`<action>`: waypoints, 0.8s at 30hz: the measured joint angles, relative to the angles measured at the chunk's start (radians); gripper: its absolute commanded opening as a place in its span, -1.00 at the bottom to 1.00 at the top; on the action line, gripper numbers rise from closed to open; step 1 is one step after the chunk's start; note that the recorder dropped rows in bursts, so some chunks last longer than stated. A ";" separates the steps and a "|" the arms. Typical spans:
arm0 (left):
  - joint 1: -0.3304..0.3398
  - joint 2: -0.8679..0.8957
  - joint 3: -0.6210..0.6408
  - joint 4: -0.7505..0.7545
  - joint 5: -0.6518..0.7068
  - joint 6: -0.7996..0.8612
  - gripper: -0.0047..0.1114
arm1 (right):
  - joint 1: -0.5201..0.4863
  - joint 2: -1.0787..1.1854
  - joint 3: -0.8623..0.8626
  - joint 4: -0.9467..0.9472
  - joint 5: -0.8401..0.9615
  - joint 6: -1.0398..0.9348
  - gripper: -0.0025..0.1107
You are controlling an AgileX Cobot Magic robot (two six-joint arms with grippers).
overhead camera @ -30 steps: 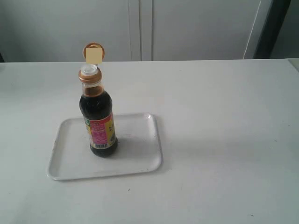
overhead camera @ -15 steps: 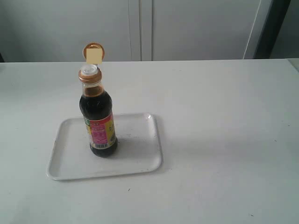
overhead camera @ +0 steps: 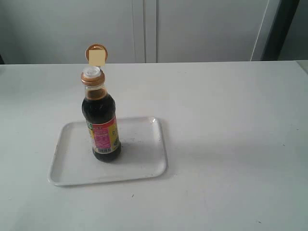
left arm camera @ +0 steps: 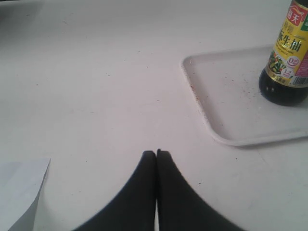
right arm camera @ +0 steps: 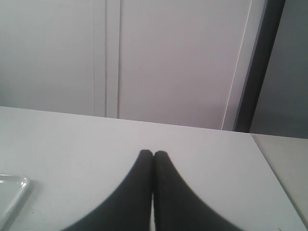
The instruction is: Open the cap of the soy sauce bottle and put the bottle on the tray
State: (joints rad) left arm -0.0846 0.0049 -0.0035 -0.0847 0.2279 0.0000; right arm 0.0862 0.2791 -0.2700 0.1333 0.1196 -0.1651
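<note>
Left hand [left arm camera: 156,154]: two black curved fingers pressing tip to tip, no gap between them, gripping nothing. It is hovering over the plain white table [left arm camera: 96,86], near the flat white rectangular plastic tray [left arm camera: 226,101] but apart from its rounded corner. A white sheet of paper [left arm camera: 21,190] is lying on the table just beside the hand.

Right hand [right arm camera: 153,155]: black fingers likewise closing flat against each other, empty. It is sitting above the table and facing the pale grey cabinet doors [right arm camera: 168,57] behind it; one corner of the tray is just showing at the edge of this wrist view.

Neither hand is showing in the exterior view.

Small clear glass soy sauce bottle of dark brown-black liquid [overhead camera: 101,125]: standing upright on the tray, inside the low rim, towards the tray's centre. Its pink, yellow and green label is facing the exterior camera. The tray is lying flat on the table, with dark specks showing on its surface.

Small copper-orange plastic flip-top cap [overhead camera: 94,67]: hinged round lid is standing open, tilting back above the neck, white spout exposed.
</note>
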 measured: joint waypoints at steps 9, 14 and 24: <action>0.000 0.000 0.000 0.000 0.000 0.000 -0.92 | 0.000 0.000 0.000 0.000 0.000 0.002 -0.96; 0.000 0.000 0.000 0.000 0.000 0.000 -0.92 | 0.000 -0.005 0.000 -0.029 0.000 0.039 -0.96; 0.000 0.000 0.000 0.000 0.001 0.000 -0.92 | 0.000 -0.126 0.065 -0.120 0.046 0.165 -0.96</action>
State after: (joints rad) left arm -0.0846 0.0049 -0.0035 -0.0847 0.2291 0.0000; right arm 0.0862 0.1536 -0.2049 0.0137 0.1654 0.0000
